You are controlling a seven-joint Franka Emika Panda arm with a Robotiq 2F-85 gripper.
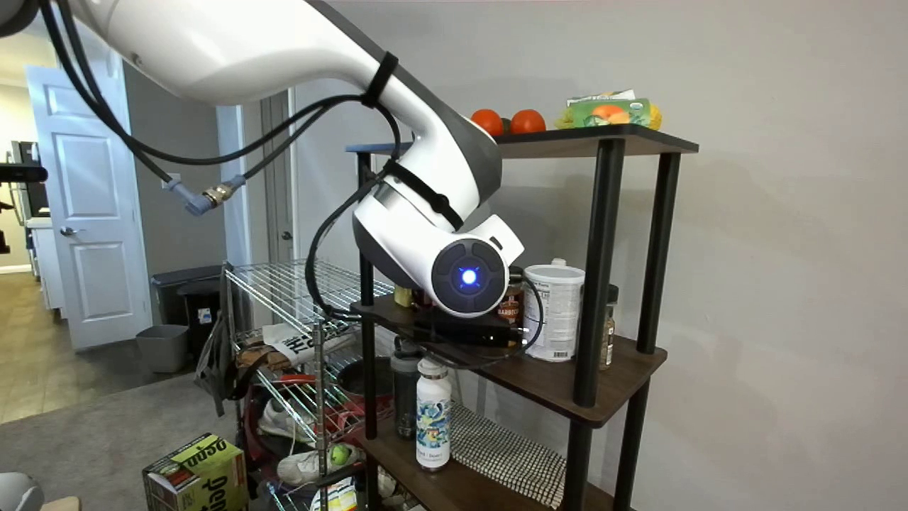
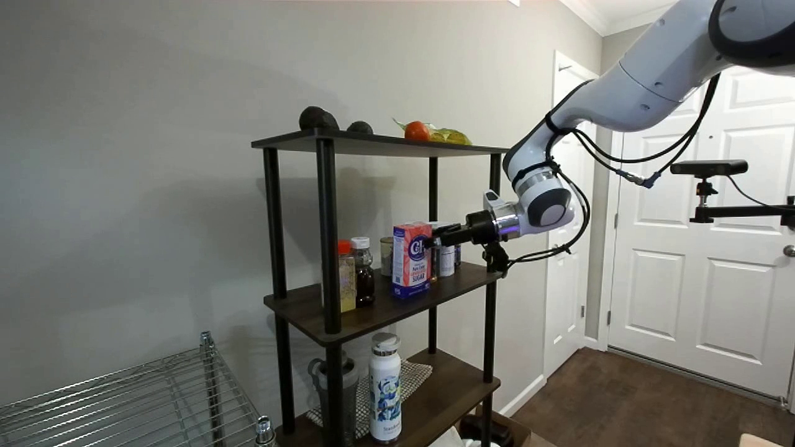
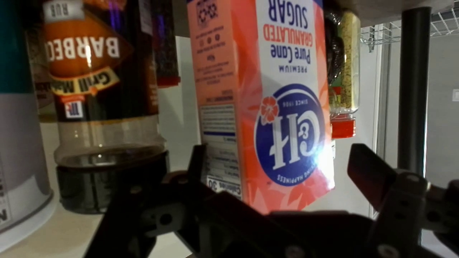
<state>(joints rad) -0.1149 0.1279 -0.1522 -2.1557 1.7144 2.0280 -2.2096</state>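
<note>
Spotter: Call it for me, where's the claw (image 3: 278, 150)?

Me: Right up at the sugar box (image 2: 410, 261), and it's spread wide! In my wrist view the box shows between the two fingers (image 3: 370, 175). There's a clear gap on the right of that view; on the left a finger overlaps the side panel, and whether they touch, I can't tell from here.

Spotter: And the box, how's it standing?

Me: Upright on the middle worktop (image 2: 385, 308) of the black-posted rack (image 2: 328, 236). Its lettering reads upside down on my wrist feed, and so does the label of the barbecue rub bottle (image 3: 104, 104) standing apart from it.

Spotter: Neighbours?

Me: Same level, I've got a red-capped jar (image 2: 347, 279) just beside a white-capped bottle (image 2: 364, 282) of something dark, plus a big white tub (image 1: 558, 312). On the worktop below (image 2: 446, 379), a tall white bottle (image 1: 433, 422) with a colourful print, dark shaker (image 1: 406, 390) right beside it. Up top I see two round red fruits (image 1: 528, 122) and a green packet (image 1: 608, 113) with fruit pictured on it.
</note>
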